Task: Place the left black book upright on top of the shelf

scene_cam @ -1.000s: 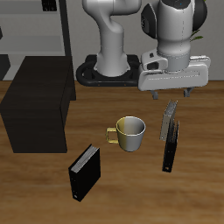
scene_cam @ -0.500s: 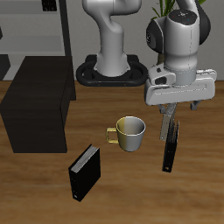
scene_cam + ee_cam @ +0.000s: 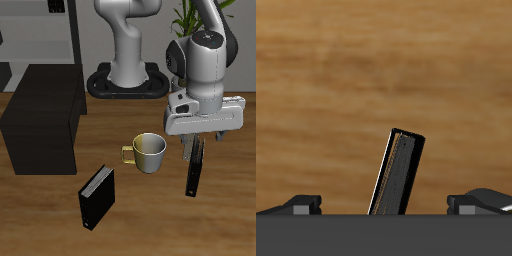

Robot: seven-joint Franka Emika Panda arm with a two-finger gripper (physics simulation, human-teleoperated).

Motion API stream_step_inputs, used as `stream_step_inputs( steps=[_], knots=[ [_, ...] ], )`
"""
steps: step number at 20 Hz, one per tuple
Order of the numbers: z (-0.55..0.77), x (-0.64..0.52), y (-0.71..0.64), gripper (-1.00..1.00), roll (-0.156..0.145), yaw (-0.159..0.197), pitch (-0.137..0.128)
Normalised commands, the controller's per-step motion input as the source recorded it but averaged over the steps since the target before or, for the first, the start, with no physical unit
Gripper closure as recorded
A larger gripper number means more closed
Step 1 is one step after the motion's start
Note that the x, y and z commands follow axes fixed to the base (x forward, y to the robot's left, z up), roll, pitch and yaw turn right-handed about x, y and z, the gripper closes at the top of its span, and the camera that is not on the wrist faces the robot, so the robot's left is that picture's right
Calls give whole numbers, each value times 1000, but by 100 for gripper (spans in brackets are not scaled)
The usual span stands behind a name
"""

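**Gripper low over the standing books**

In the exterior view the gripper hangs at centre right of the frame, directly above the right black book, which stands upright on the bench at lower right. A thin grey book stands just behind it, partly hidden by the gripper. In the wrist view the book stands between the two fingertips, which are spread apart with bare wood either side of it; nothing is gripped. The shelf sits at the left of the frame, well apart from the book. A mug stands near centre, and the other black book at lower left.
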Motion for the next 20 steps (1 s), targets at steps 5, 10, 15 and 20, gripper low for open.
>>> stream_step_inputs(
  steps=[5, 10, 15, 20],
  knots=[
    [-390, 126, 21, -100, -7, -21, 55],
    [-394, 76, -99, 100, 2, -33, 74],
    [-86, -43, -73, 100, 20, -9, 12],
    [456, -182, -66, 100, 24, 5, -56]
  ],
)
